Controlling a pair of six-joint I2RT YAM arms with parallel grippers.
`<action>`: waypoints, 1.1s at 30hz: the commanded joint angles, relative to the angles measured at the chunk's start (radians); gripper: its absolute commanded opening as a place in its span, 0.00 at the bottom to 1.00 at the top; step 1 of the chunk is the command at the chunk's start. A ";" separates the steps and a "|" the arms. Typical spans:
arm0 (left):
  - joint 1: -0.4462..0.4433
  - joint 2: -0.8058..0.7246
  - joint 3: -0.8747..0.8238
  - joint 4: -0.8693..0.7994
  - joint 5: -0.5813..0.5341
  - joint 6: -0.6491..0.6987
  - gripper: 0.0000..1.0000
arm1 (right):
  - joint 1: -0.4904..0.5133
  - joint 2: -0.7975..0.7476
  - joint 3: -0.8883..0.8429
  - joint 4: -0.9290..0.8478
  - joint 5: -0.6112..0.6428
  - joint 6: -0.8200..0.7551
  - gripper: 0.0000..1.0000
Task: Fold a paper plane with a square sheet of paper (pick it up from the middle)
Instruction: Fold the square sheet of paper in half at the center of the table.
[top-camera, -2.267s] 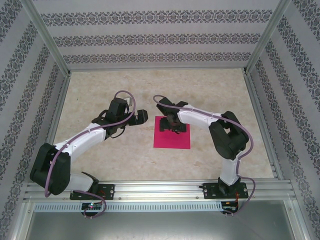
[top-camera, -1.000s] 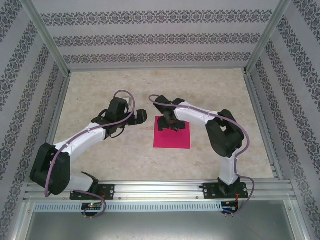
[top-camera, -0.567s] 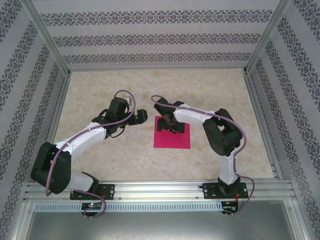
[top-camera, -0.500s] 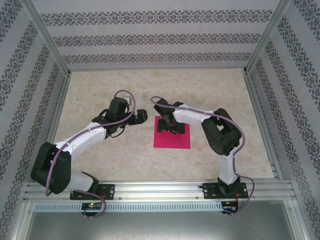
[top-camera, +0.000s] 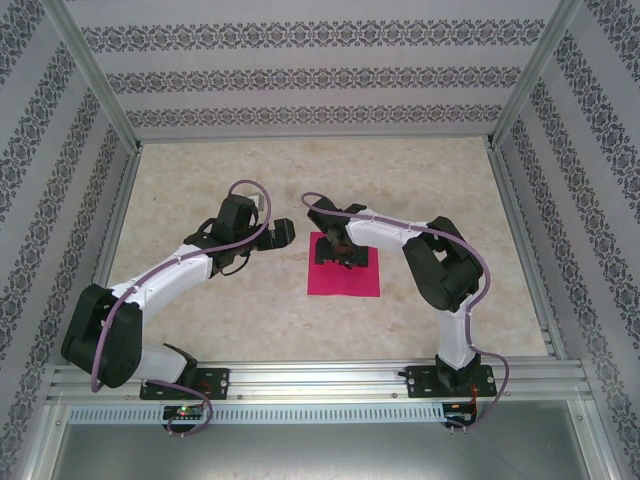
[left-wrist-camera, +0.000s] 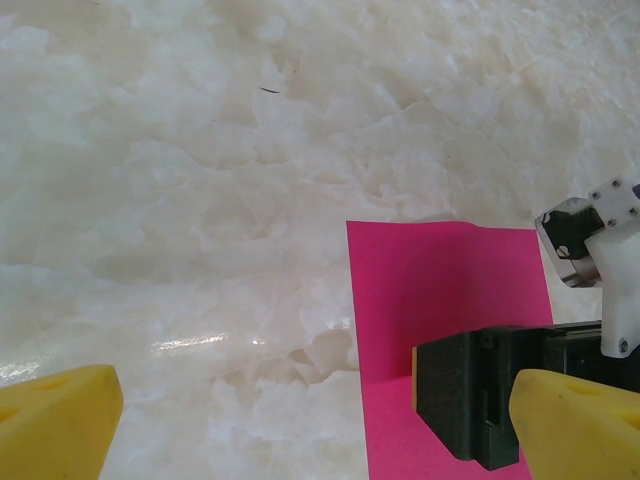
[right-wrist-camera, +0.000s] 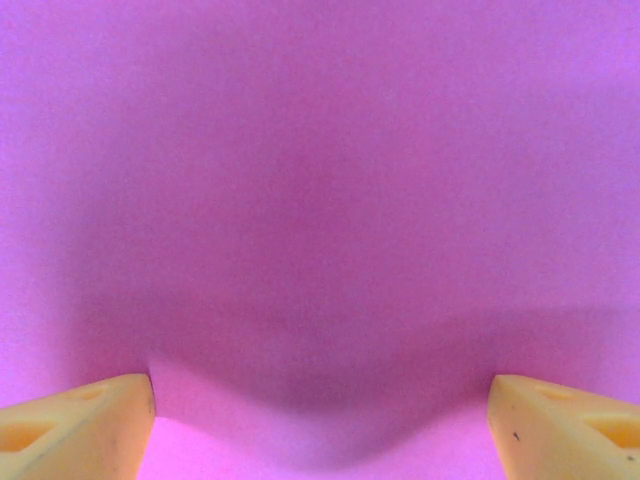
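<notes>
Top external view: the sheet (top-camera: 352, 282) lies flat on the bench (top-camera: 300, 180), between the two arms and nearer the right one. It is square, so it has no long axis; its edges run about parallel with the bench's near edge. The right claw (top-camera: 338, 250) is straight over it, pointing down at a spot close to the middle, perhaps a little toward the far edge. The left claw (top-camera: 283, 234) hangs over bare bench just off the sheet's left edge.

In the right wrist view the sheet (right-wrist-camera: 320, 150) lies directly under the claw (right-wrist-camera: 320, 420), whose jaws stand wide apart with nothing between them. The paper looks slightly bowed and shadowed between the tips, so they seem to be at or very near its surface; contact I cannot confirm.

In the left wrist view the left claw (left-wrist-camera: 315, 425) is also spread wide and empty, with the sheet (left-wrist-camera: 440, 280) ahead and to its right.

So the pinch falls to the right arm: the paper is below it, not beside it.
</notes>
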 joint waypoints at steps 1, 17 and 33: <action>0.010 -0.015 0.023 -0.022 0.016 0.016 1.00 | 0.002 0.032 -0.015 -0.025 0.008 -0.037 0.86; 0.010 -0.015 0.031 -0.033 0.022 0.014 1.00 | -0.002 -0.061 0.001 -0.022 0.009 -0.050 0.63; 0.010 -0.014 0.037 -0.042 0.019 0.008 1.00 | -0.008 -0.222 -0.030 0.058 -0.111 -0.044 0.35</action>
